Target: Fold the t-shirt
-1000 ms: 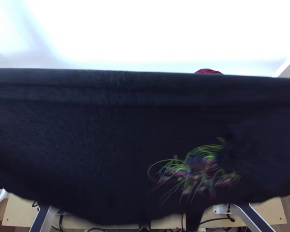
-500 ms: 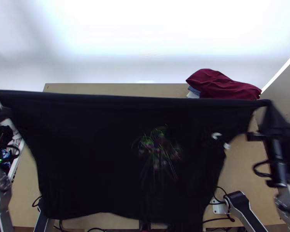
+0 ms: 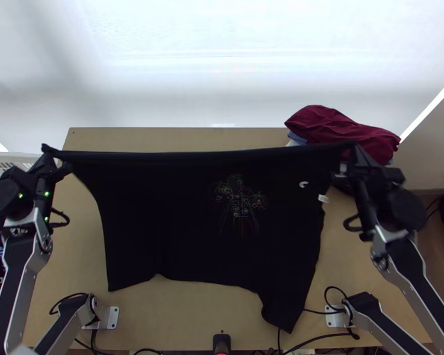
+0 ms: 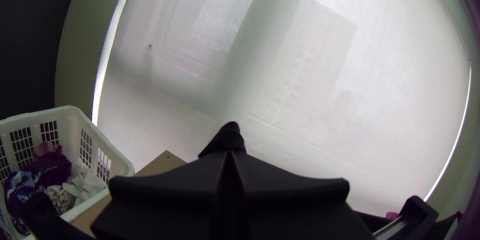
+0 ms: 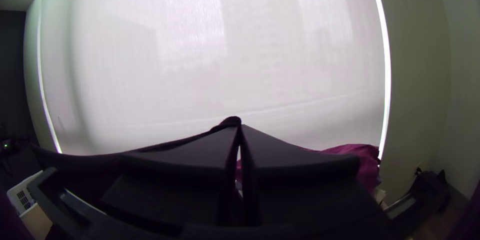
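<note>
Black t-shirt [image 3: 210, 219] spreads over the table [image 3: 180, 310] — left gripper [image 3: 53, 157] pinched tight on its ten o'clock corner, right gripper [image 3: 353, 152] likewise at two. A white label [image 3: 323, 198] sits near its three o'clock edge. White basket [image 4: 72, 120], nine o'clock — crumpled clothes [image 4: 52, 165] inside.

The t-shirt [image 3: 192, 219] is black, with a print [image 3: 240, 198] of thin multicoloured lines and circles. The folded cloth [image 3: 340, 127] is deep maroon; the basket [image 4: 117, 155] is white; the tabletop [image 3: 180, 307] is light tan.
</note>
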{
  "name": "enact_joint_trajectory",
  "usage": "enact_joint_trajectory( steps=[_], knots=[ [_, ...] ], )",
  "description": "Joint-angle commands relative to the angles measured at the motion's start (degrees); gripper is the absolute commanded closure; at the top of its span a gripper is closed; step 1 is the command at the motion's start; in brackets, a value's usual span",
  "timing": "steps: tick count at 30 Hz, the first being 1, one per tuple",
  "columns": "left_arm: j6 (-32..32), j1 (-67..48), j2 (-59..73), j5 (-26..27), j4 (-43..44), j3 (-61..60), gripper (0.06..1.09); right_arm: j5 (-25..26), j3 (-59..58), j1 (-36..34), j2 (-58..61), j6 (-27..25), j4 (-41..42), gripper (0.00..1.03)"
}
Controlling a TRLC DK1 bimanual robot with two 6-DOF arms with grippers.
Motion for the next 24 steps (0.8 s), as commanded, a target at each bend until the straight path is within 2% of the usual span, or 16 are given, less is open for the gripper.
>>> enact_joint_trajectory(
  steps=[1, 11, 24],
  knots=[
    [0.7, -0.2, 4.1, -1.5, 4.0, -0.3, 1.05, 0.6, -0.5, -0.8, 5.2, 2.6, 3.7, 1.0],
    [0.7, -1.5, 20.0, -2.7, 6.3, 8.0, 1.05, 0.6, 5.6, -2.2, 20.4, 4.6, 7.1, 1.0],
    [0.3, -5.5, 42.4, -5.3, 5.8, 25.2, 1.05, 0.6, 21.7, -2.8, 40.2, 5.7, 10.0, 1.0]
  ],
)
